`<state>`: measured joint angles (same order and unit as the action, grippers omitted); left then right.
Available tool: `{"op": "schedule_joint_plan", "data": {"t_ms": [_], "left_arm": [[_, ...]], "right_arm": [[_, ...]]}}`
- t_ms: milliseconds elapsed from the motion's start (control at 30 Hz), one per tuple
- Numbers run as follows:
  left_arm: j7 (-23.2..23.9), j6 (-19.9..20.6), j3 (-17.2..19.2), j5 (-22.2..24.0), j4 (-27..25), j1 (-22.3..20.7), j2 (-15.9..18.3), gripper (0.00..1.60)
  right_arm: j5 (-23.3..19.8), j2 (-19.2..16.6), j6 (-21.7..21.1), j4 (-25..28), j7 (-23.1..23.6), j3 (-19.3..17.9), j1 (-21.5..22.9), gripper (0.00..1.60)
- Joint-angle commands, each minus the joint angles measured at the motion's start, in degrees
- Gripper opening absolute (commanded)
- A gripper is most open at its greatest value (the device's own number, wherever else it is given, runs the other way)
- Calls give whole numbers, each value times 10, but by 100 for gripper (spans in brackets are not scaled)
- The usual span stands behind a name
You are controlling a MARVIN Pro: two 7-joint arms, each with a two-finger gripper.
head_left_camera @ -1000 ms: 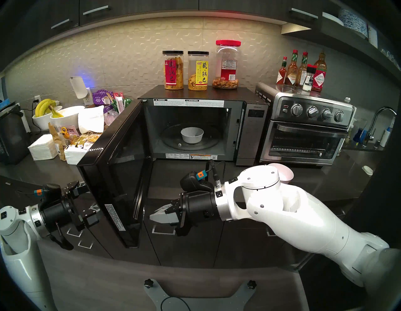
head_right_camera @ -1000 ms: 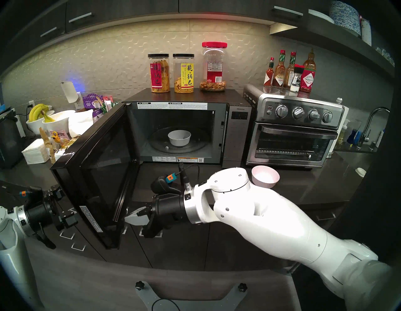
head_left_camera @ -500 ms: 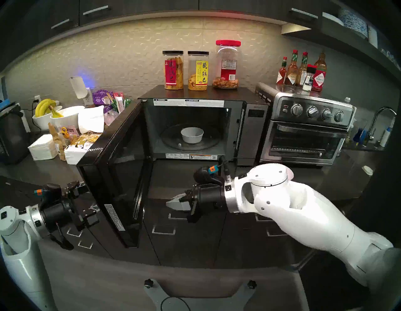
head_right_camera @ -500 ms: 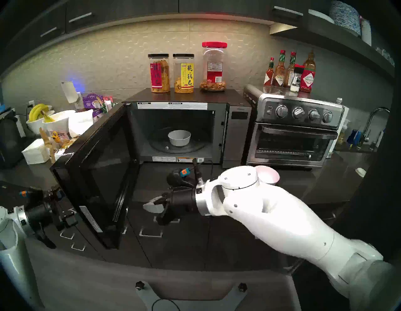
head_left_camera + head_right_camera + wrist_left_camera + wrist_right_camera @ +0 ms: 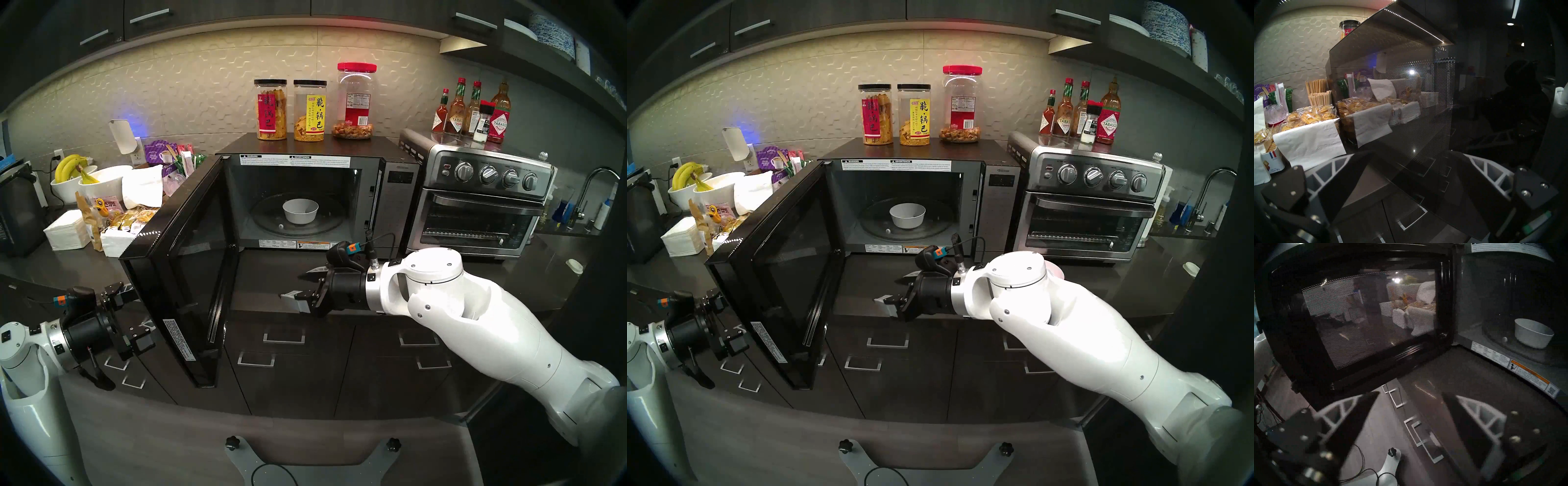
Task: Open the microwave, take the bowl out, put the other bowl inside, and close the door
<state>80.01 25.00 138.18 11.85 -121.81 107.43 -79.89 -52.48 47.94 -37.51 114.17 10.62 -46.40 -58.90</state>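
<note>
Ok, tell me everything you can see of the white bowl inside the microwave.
The white bowl is small, round and plain, with steep sides, a flat base and a smooth matte look like ceramic or plastic. It stands upright and looks empty, near the middle of the glass turntable in the open microwave. Nothing but the turntable touches it; the right gripper, open, is outside over the counter.

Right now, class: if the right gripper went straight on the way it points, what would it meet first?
Probably the lower inside of the open door; the bowl lies off to one side. The right gripper tilts slightly down, so the countertop might come first; depth is unclear.
</note>
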Motion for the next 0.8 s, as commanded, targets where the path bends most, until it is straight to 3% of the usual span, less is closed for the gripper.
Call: {"op": "schedule_joint_plan", "data": {"t_ms": [0, 333, 767], "left_arm": [[3, 0, 0, 2, -8, 0, 2, 160], [3, 0, 0, 1, -8, -1, 1, 160], [3, 0, 0, 0, -8, -1, 1, 160]], "right_arm": [[6, 24, 0, -24, 1, -6, 34, 160], [21, 65, 1, -68, -13, -4, 58, 160], [61, 146, 13, -131, -103, 20, 78, 160]]}}
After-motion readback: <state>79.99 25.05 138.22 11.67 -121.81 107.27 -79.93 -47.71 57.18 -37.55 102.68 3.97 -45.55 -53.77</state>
